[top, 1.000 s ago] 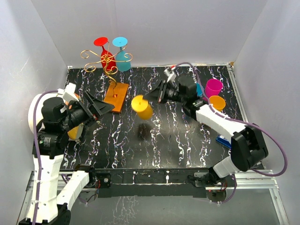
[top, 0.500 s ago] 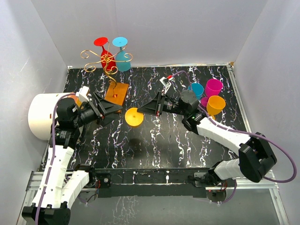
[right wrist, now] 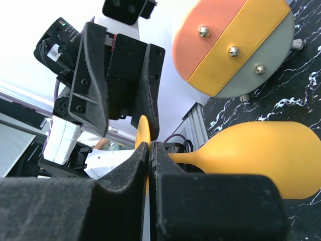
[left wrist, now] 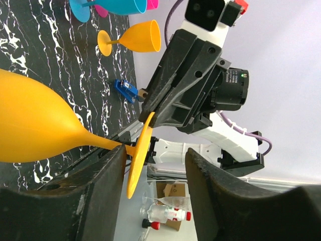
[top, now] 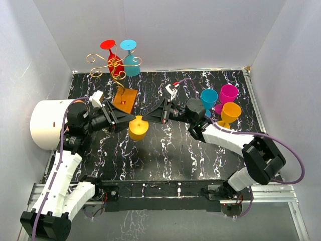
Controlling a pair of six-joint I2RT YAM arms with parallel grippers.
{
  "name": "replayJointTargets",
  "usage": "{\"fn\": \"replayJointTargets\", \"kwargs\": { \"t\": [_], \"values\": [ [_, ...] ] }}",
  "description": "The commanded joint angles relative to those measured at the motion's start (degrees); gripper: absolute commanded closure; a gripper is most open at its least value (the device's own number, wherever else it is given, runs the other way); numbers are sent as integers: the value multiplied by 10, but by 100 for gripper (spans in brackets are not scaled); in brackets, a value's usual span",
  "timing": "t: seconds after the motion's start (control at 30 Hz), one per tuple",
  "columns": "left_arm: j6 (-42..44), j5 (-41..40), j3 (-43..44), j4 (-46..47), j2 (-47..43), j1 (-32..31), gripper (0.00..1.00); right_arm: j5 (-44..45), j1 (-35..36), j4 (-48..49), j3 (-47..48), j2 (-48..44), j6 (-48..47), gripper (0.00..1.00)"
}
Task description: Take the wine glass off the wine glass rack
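yellow glass [top: 138, 129] in right fingers [right wrist: 210, 206], rack [top: 126, 99] behind

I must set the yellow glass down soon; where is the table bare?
Bare: the front middle of the table, on the near side of the yellow glass, and the back strip between the wooden base and the teal glass. Crowded: the right back corner, with three glasses.

Top view: you are getting bright, even light from overhead; white walls [top: 175, 35] are bouncing it, and shadows are falling soft on the black marbled table [top: 165, 150]. Wrist views: your gripper fingers [left wrist: 55, 206] [right wrist: 75, 211] are reading dark and blurred up close; the yellow wine glass [left wrist: 35, 125] is looking sharper.
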Motion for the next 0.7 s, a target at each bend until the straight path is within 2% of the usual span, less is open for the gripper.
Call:
{"fn": "replayJointTargets", "kwargs": {
  "t": [0.0,0.2,0.33,0.43,0.57,0.67],
  "values": [
    [12,20,-3,-1,6,-12,57,-3,3,63,18,3,12,100],
    [22,15,4,-16,11,-15,75,-9,3,54,17,11,10,100],
    [15,16,5,-12,16,-15,92,-19,1,37,18,12,0,100],
    [11,17,7,-8,18,-15,99,-31,-5,3,21,7,-18,93],
    [-3,18,6,3,19,-15,100,-47,-35,-54,17,-17,-57,84],
    [-31,25,-3,38,16,-15,100,-54,-66,-117,11,-46,-110,70]
  ]
}}
